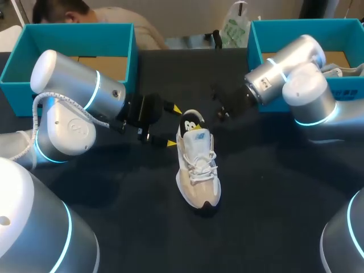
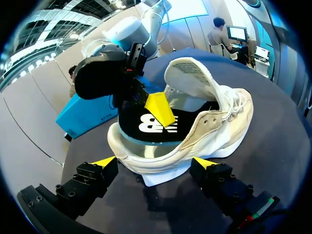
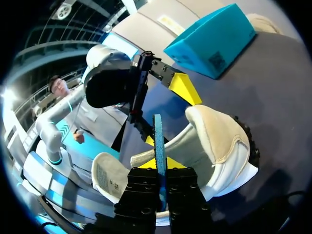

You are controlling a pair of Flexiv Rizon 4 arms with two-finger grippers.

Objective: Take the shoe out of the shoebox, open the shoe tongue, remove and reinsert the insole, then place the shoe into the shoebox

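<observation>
A beige and white shoe [image 1: 196, 168] stands upright mid-table, toe toward me. Its black insole [image 1: 192, 121] sticks up out of the heel opening. My right gripper [image 1: 203, 118] comes in from the right and is shut on the insole's thin edge [image 3: 158, 139]; in the right wrist view its tips [image 3: 160, 165] pinch it just above the shoe [image 3: 219, 141]. My left gripper [image 1: 173, 126] stands open with both fingers to the left of the heel [image 2: 161, 161], neither one touching it. The tongue [image 2: 190, 80] is lifted back, and the insole [image 2: 141, 129] tilts up under the right gripper's yellow fingertip [image 2: 161, 109].
A teal shoebox [image 1: 74, 31] stands open at the back left, behind my left arm. A second teal box [image 1: 296, 25] at the back right holds another pale shoe [image 1: 344, 71]. The dark table [image 1: 273, 193] is bare in front of the shoe.
</observation>
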